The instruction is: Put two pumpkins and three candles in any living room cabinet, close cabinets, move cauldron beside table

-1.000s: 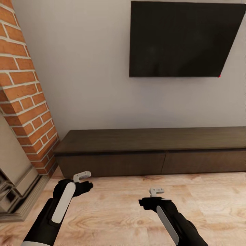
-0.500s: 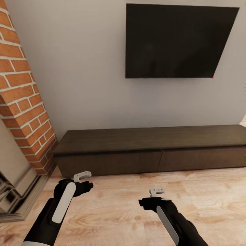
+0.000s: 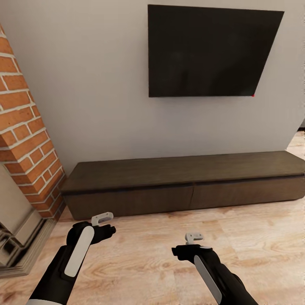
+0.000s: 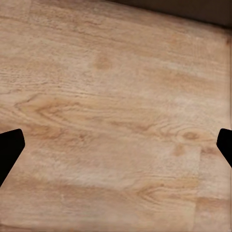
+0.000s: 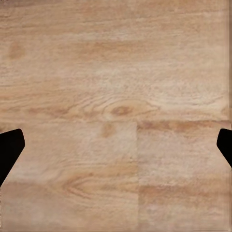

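Observation:
The cabinet (image 3: 182,178), a long low dark-brown unit, stands against the grey wall with both wide drawers shut and nothing on its top. Over the wood floor short of it, my left gripper (image 3: 105,224) is open and empty. My right gripper (image 3: 193,240) is open and empty too. In each wrist view the dark fingertips (image 4: 9,150) (image 5: 9,147) sit far apart at the picture's edges, with bare floor planks between them. The pumpkins, the candles, the cauldron and the table are out of view.
A black television (image 3: 212,51) hangs on the wall above the cabinet. A red brick fireplace surround (image 3: 25,140) with a stone hearth edge (image 3: 25,250) stands at the left. Light wood floor (image 3: 254,245) stretches in front of the cabinet and past its right end.
The whole picture has shifted: cabinet, television and brick slide left and the cabinet's right end comes into view, so the camera has moved. Both arms hold the same pose.

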